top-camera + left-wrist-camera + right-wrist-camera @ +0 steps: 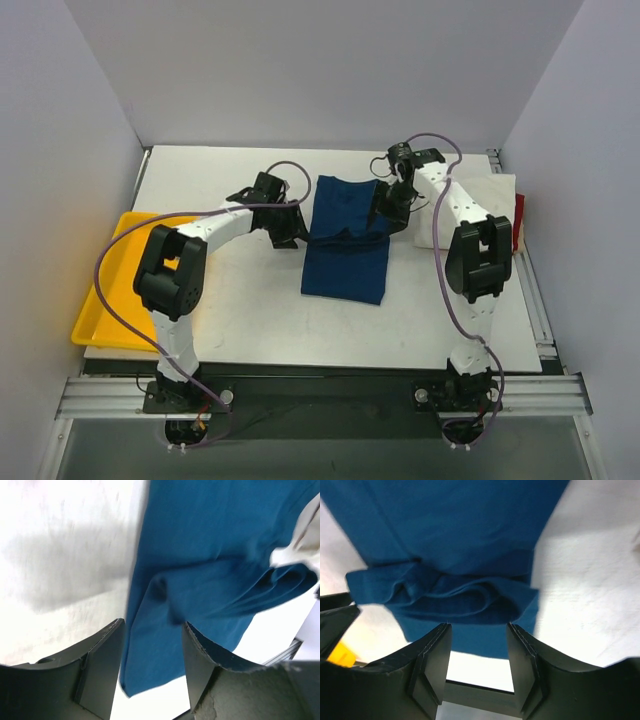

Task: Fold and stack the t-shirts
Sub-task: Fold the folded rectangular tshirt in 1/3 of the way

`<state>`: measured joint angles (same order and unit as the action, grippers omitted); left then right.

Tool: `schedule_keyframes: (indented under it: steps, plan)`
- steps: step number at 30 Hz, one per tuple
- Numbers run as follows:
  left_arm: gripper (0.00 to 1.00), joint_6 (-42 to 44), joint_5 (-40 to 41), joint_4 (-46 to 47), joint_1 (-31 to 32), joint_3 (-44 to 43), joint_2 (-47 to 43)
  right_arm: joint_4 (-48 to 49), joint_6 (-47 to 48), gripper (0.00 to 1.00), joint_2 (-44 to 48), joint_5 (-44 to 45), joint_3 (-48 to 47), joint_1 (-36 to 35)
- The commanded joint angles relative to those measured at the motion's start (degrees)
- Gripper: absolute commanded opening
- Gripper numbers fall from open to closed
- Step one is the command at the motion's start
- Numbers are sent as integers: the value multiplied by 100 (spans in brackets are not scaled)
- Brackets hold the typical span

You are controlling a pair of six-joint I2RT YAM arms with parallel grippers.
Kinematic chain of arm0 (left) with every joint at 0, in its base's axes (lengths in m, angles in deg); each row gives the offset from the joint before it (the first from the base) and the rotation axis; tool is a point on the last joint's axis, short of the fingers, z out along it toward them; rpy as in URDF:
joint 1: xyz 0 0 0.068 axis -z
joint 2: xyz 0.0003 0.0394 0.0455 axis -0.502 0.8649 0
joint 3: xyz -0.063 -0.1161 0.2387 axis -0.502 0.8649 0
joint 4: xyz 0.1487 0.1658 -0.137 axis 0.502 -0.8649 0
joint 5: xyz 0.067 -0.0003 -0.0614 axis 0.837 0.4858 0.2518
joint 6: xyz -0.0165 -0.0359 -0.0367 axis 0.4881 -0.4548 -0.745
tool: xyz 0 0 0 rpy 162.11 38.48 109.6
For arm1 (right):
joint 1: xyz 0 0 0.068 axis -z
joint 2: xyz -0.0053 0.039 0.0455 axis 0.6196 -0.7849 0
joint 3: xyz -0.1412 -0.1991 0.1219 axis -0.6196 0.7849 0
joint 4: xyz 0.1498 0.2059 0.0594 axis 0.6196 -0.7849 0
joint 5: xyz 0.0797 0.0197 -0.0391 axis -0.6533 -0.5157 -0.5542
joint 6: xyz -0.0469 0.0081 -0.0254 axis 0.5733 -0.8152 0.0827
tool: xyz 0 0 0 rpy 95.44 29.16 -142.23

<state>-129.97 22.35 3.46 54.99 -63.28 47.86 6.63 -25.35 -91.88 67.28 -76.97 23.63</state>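
The left gripper (152, 630), jaws spread and empty, is at the left edge of the navy t-shirt (345, 245), which lies mid-table, folded narrow with a bunched ridge across it. The right gripper (479, 630), likewise released, is at its right edge; beyond, a cream-white t-shirt (498, 200) leaves only a sliver of a red t-shirt (519, 220) showing

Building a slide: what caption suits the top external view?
Left gripper and right gripper, both open, flank a partly folded navy t-shirt; yellow tray at left.
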Motion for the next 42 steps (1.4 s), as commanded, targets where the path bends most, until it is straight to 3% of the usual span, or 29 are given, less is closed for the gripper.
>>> schedule_keyframes:
  steps: [1, 9, 14, 21, 26, 33, 38, 42]
  plan:
    - [59, 261, 1, 262, 71, 433, -534, -291, 43, 48, 608, -56, 34, -336]
    - [60, 243, -386, 807, 212, 1498, -904, -282, -54, 48, 485, -355, 209, -871]
    - [60, 191, -887, 1115, 300, 1648, -720, -282, -63, 48, 239, -566, 271, -1048]
    - [55, 419, -799, 650, 388, 1569, -447, -265, 51, 48, -191, -628, 403, -1198]
    - [43, 524, -747, 342, 388, 1455, -192, -265, 43, 48, -631, -312, 52, -1145]
    - [43, 630, -659, 60, 432, 1402, -166, -195, -264, 48, -1140, 303, -958, -663]
    - [43, 674, -615, 16, 432, 1437, -253, -71, -564, 48, -1475, 252, -1890, -319]
    - [46, 709, -641, 86, 441, 1490, -359, -1, -634, 48, -1423, 128, -1988, -178]
